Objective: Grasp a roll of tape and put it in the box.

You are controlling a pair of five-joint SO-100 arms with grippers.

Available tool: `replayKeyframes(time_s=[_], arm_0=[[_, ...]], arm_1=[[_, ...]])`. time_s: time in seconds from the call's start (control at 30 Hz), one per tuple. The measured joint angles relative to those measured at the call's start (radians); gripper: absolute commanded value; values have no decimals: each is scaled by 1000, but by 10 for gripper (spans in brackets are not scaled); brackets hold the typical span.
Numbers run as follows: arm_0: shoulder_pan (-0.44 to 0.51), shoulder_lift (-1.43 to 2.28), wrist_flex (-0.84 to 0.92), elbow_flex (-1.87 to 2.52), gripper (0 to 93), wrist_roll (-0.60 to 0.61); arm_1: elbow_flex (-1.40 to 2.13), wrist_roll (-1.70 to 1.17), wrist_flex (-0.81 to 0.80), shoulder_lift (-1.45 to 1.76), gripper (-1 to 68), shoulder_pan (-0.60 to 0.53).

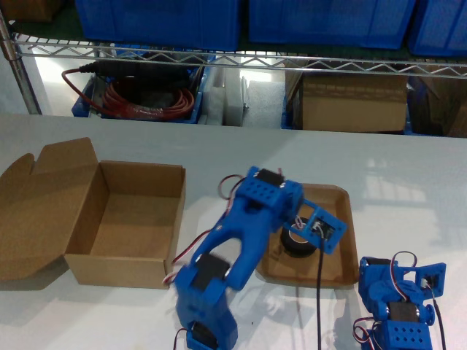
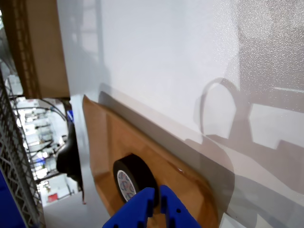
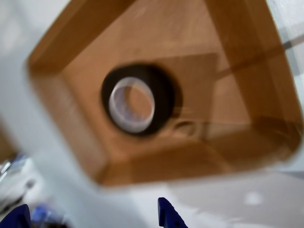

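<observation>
The black roll of tape (image 1: 295, 246) with its pale core lies in a shallow brown tray (image 1: 343, 277) towards the exterior view's right. My second gripper (image 1: 315, 230) hangs just over it, and the blurred second wrist view looks straight down on the roll of tape (image 3: 164, 99) with the blue fingertips (image 3: 168, 216) spread apart, so it is open and holds nothing. My first arm (image 1: 401, 302) sits folded at the exterior view's lower right; my first gripper (image 2: 159, 202) is shut and empty, facing the roll of tape (image 2: 135, 173) from the side. The box (image 1: 139, 255) stands open at the exterior view's left, lid flap (image 1: 44, 211) laid back.
A wire shelf (image 1: 241, 62) runs along the back with blue bins, red cables (image 1: 146, 102) and a closed brown carton (image 1: 354, 102) beneath it. The second arm's blue body (image 1: 219, 277) stretches between the box and the tray. White tabletop (image 1: 292, 153) lies behind both.
</observation>
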Motion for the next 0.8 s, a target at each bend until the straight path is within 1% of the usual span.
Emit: replayKeyframes(time_s=[0.13, 0.37, 0.5, 0.67, 0.8], arm_0=[[23, -176, 52, -120, 353, 0], [25, -241, 146, -132, 323, -20], [31, -284, 141, -138, 308, -20], [63, -347, 94, -150, 290, -35], [63, -388, 77, -169, 270, -49]], arm_1=[[0, 0, 0, 0, 3, 0], [0, 0, 0, 0, 3, 0], [0, 0, 0, 0, 3, 0], [0, 0, 0, 0, 3, 0], [0, 0, 0, 0, 3, 0]])
